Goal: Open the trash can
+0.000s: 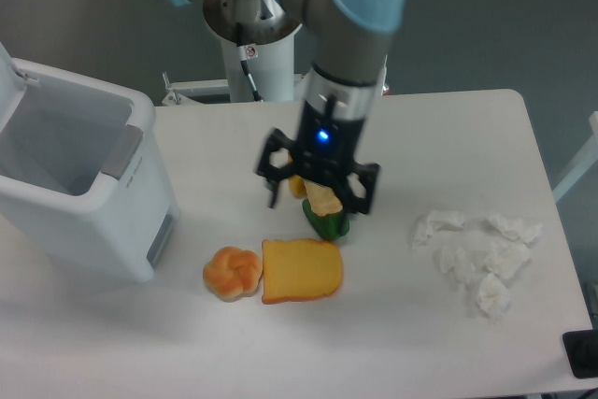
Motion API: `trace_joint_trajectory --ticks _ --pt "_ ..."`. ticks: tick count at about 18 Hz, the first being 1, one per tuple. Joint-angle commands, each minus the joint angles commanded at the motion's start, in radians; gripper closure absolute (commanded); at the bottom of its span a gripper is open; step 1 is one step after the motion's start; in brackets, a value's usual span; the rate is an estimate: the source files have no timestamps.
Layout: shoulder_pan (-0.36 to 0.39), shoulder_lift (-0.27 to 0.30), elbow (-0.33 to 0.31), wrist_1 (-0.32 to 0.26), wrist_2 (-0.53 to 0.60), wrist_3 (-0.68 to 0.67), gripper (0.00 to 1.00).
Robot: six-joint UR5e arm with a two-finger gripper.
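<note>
Honestly nothing readable here. The only thing that looks like a label is a small white sticker with a red mark [246, 50] on the white cylindrical robot base column [250, 63] at the far side of the worktop, and it's way too tiny and blurry to make out any letters or symbols. No brand names, numbers or signs that I can read on anything else.
</note>
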Motion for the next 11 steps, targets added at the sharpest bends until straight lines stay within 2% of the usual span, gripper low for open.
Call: trace_joint_trajectory --ticks 3,6,11 --pt "0.002 -0.038 0.021 -0.002 0.097 0.127 0.00" --pt "0.000 -0.117 0.064 -0.006 0.215 0.287 0.00" --pt "0.000 -0.158 0.087 0.000 0.308 0.330 0.00"
